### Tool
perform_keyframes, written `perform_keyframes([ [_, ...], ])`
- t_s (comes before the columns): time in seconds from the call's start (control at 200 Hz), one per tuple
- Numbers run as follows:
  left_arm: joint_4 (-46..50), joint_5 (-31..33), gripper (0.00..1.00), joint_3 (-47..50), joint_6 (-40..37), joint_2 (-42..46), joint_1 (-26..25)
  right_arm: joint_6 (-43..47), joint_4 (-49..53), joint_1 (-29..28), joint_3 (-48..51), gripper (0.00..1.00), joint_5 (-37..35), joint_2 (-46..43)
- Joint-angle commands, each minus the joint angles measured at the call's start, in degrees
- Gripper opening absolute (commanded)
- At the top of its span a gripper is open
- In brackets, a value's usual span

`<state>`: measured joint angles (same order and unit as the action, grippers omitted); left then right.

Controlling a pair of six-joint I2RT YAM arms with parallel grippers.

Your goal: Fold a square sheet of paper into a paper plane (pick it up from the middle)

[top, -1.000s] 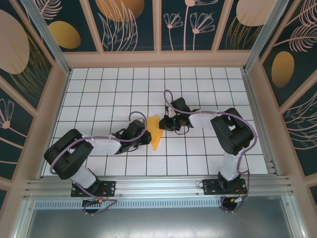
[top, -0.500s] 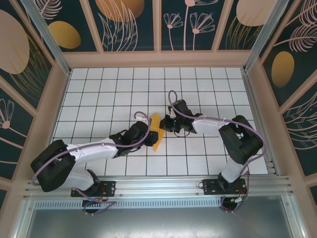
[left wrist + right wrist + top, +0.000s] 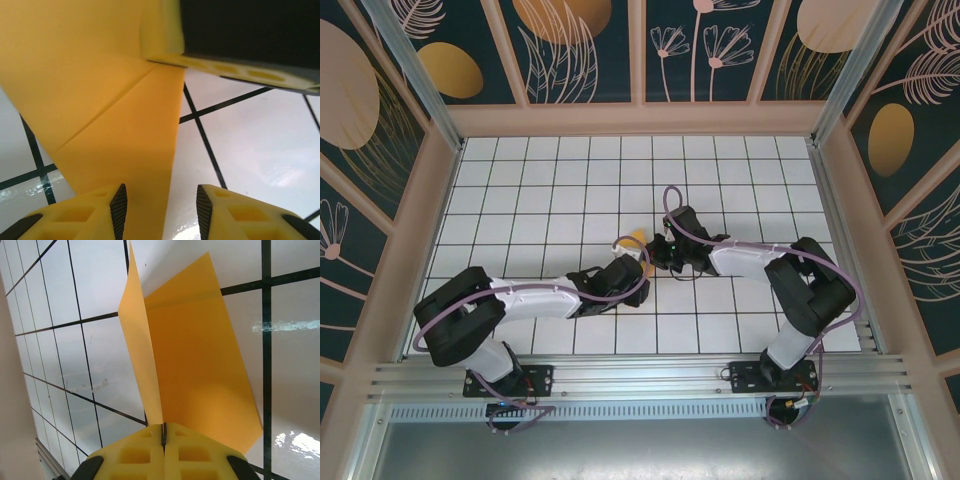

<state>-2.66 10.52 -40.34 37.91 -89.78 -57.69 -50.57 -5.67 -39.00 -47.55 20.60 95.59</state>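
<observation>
The orange-yellow sheet of paper point(image 3: 200, 355) is folded, with one flap standing up along a crease and the wider part lying on the tiles. My right gripper point(image 3: 163, 432) is shut on its near edge at the fold. In the left wrist view the creased paper point(image 3: 100, 100) runs down between the fingers of my left gripper point(image 3: 162, 210), which is open, with the paper's long edge in the gap. From above, just a corner of the paper point(image 3: 638, 238) shows between my left gripper point(image 3: 640, 264) and my right gripper point(image 3: 654, 252), which face each other closely.
The white gridded table point(image 3: 550, 190) is walled on three sides by patterned panels point(image 3: 580, 50). A metal rail point(image 3: 640, 380) runs along the near edge by the arm bases. Open tiles lie behind and to both sides of the grippers.
My left gripper has opened and moved right, closing in on the right gripper. The paper, plainly visible from above before, is now mostly covered by the left gripper. The right gripper stays shut.
</observation>
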Motion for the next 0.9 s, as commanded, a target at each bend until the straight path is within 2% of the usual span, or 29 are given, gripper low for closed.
perform_keyframes([
  [0.0,2.4,4.0,0.43,-1.7,0.1,-0.8,-0.5,-1.1,-1.1,-0.1,0.1,0.03,-0.4,-1.5],
  [0.355,3.5,5.2,0.26,-2.4,-0.4,-2.0,-0.6,-0.6,-0.7,-0.1,-0.8,0.04,-0.5,-1.0],
  [0.701,4.2,6.8,0.32,-2.5,0.4,-2.4,-0.6,-0.4,-0.6,0.0,-1.2,0.04,-0.2,-0.9],
  [0.896,3.5,6.7,0.19,-2.1,0.4,-2.5,-0.6,-0.3,-0.6,-0.1,-1.3,0.04,-0.3,-0.9],
])
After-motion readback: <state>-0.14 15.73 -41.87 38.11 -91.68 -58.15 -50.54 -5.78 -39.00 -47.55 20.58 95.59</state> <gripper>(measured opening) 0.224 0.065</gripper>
